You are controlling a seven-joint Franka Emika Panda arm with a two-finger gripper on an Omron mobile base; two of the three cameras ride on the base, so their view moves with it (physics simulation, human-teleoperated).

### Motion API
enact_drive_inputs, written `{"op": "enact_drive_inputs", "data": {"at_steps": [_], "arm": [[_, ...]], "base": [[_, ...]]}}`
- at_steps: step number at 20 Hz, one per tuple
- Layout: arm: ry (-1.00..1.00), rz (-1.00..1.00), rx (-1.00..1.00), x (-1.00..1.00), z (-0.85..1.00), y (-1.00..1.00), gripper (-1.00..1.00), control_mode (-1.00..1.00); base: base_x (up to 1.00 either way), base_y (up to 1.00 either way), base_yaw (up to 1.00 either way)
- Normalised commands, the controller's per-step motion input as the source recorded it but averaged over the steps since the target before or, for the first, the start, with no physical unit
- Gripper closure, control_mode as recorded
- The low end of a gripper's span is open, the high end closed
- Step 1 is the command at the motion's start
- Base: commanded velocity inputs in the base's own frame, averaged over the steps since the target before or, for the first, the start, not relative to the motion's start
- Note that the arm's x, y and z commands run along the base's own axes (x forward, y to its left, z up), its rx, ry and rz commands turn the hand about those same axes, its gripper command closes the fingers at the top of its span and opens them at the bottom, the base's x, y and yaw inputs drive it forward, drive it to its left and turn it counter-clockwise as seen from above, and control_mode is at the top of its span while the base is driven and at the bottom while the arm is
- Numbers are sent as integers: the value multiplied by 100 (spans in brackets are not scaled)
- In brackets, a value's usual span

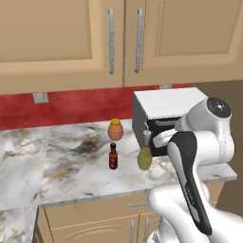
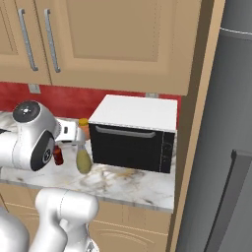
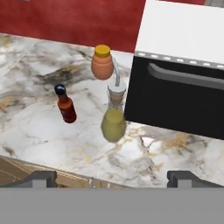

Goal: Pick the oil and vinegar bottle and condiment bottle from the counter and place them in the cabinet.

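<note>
The olive-green oil and vinegar bottle [image 3: 113, 124] [image 1: 144, 155] [image 2: 83, 160] stands on the marble counter [image 3: 35, 131] [image 1: 61, 175], just in front of the oven's left corner. To its left stands the small red-brown condiment bottle [image 3: 66, 105] [image 1: 113, 157] with a black cap; the arm partly hides the condiment bottle [image 2: 59, 156] in the right base view. My gripper [image 3: 113, 179] hovers over the counter's front edge, short of both bottles. It is open with nothing between its wide-set fingertips [image 3: 43, 178], and the oil bottle is lined up ahead of the gap. The cabinet is in view.
A squat orange jar [image 3: 103, 63] [image 1: 115, 129] with a yellow lid stands behind the bottles near the red backsplash. A white-topped black oven [image 3: 183, 100] [image 1: 163, 111] [image 2: 133, 138] crowds the oil bottle's right side. Wall cupboards [image 1: 109, 38] hang overhead. A dark fridge [image 2: 226, 147] stands far right.
</note>
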Motion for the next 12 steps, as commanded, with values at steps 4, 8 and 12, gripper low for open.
{"op": "enact_drive_inputs", "data": {"at_steps": [4, 8, 12], "arm": [[2, 0, 0, 0, -24, 2, -100, -100], [0, 0, 0, 10, -13, 7, -100, -100], [0, 0, 0, 20, -12, 12, -100, -100]], "base": [[0, 0, 0], [0, 0, 0], [0, 0, 0]]}}
